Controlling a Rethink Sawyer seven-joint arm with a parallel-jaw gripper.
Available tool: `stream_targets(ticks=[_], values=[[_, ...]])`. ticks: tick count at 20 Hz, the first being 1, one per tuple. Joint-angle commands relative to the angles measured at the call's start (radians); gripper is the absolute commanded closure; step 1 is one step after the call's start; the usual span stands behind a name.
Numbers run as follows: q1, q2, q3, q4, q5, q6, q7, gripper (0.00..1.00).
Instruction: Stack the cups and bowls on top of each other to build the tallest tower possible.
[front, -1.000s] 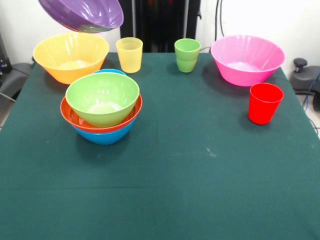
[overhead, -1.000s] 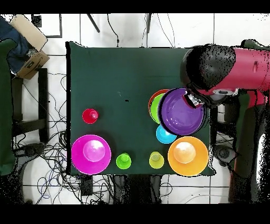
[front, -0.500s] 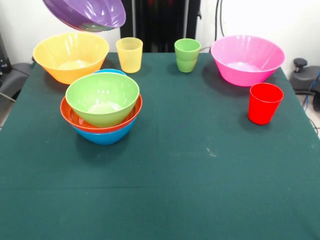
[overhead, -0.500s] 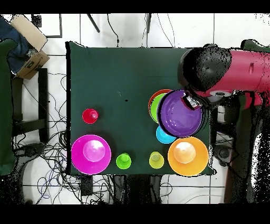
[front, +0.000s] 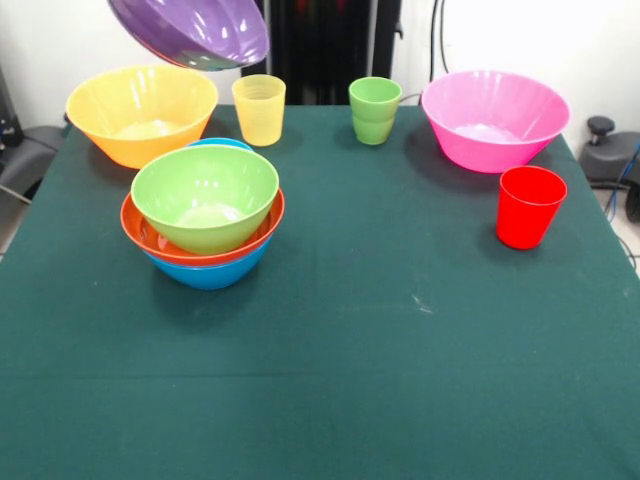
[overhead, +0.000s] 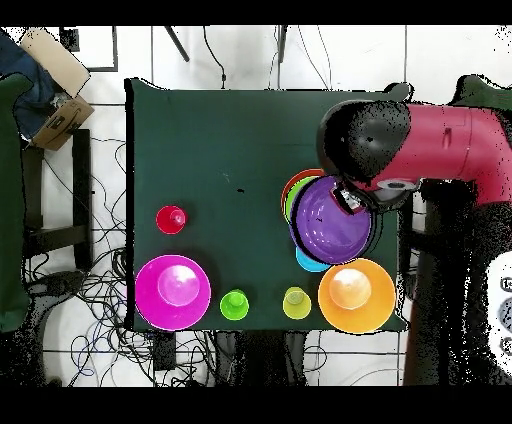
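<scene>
A purple bowl (front: 190, 30) hangs tilted in the air above the table's back left. In the overhead view this purple bowl (overhead: 330, 218) covers part of the tower, and my gripper (overhead: 350, 197) is shut on its rim. The tower (front: 205, 215) is a green bowl nested in a red-orange bowl, nested in a big blue one. A small blue bowl (front: 220, 144) peeks out behind it. A yellow-orange bowl (front: 140, 112) and a pink bowl (front: 495, 118) stand at the back. The yellow cup (front: 259, 109), green cup (front: 374, 110) and red cup (front: 529, 206) stand apart.
The table (front: 400, 350) wears a dark green cloth. The red arm (overhead: 450, 150) reaches in from the right of the overhead view. A cardboard box (overhead: 55, 60) and cables lie on the floor beside the table.
The purple bowl has moved right in the front view and left in the overhead view, now further over the tower. Everything on the table has stayed put.
</scene>
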Motion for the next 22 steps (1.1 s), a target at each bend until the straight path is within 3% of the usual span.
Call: stream_targets(ticks=[1,14,22], values=[[0.065,-0.008,-0.035,0.132,0.022,-0.085,0.207,1.0],[0.087,0.003,-0.071,0.15,0.038,-0.139,0.21,1.0],[0.088,-0.004,-0.079,0.14,0.053,-0.119,0.194,1.0]])
